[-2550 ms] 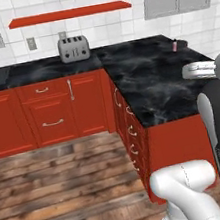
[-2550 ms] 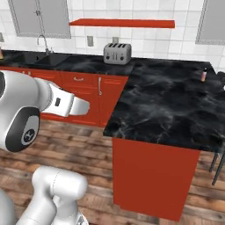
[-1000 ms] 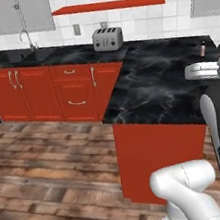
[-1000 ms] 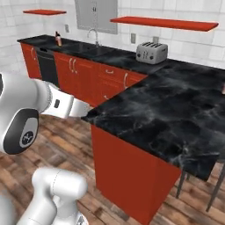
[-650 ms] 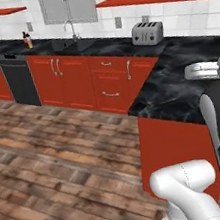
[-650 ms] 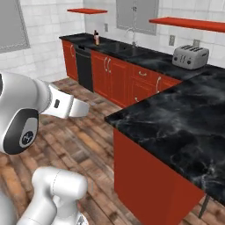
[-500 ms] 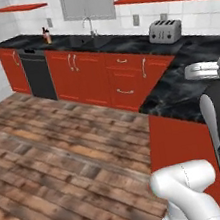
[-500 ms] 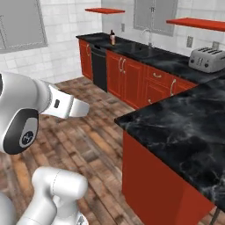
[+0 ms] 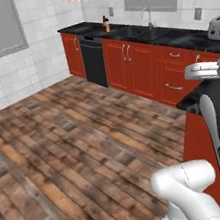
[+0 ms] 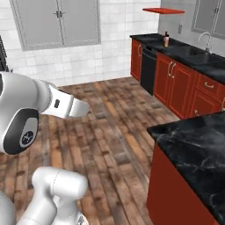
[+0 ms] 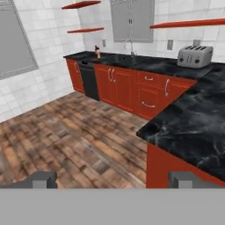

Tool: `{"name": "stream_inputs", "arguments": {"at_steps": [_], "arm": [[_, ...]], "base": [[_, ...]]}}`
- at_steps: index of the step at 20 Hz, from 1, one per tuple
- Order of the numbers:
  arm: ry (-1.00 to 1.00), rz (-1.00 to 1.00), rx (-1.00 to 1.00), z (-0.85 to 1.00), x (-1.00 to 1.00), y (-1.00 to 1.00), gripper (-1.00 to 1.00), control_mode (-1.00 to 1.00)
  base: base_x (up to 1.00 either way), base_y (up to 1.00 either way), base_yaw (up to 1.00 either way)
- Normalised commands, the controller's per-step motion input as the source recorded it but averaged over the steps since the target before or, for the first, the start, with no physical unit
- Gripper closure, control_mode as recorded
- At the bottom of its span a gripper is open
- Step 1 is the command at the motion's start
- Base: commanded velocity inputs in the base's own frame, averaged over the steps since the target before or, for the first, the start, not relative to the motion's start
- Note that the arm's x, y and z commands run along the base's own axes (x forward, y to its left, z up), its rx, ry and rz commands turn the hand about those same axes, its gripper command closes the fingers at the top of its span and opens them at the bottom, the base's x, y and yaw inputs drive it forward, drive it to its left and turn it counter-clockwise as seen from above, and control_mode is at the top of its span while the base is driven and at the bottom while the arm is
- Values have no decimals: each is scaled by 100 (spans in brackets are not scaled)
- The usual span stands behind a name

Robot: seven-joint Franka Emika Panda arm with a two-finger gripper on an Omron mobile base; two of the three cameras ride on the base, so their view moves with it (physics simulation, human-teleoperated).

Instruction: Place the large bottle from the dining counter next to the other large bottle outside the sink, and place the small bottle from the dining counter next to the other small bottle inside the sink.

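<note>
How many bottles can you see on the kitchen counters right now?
2. Two bottles stand on the far counter, left of the sink faucet, above the dishwasher. Others may be hidden in the sink or out of frame.

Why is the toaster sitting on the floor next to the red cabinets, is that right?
Not quite. The toaster is not on the floor; it sits on the black counter, above the red cabinets. The hand view shows it clearly.
</note>
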Motion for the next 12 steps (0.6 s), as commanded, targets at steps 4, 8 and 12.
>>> {"name": "stream_inputs", "arguments": {"at_steps": [4,8,12], "arm": [[0,0,0,0,0,0,-100,100],[0,0,0,0,0,0,-100,100],[0,0,0,0,0,0,-100,100]], "base": [[-37,-28,37],[-73,-63,10],[-94,-85,0]]}}
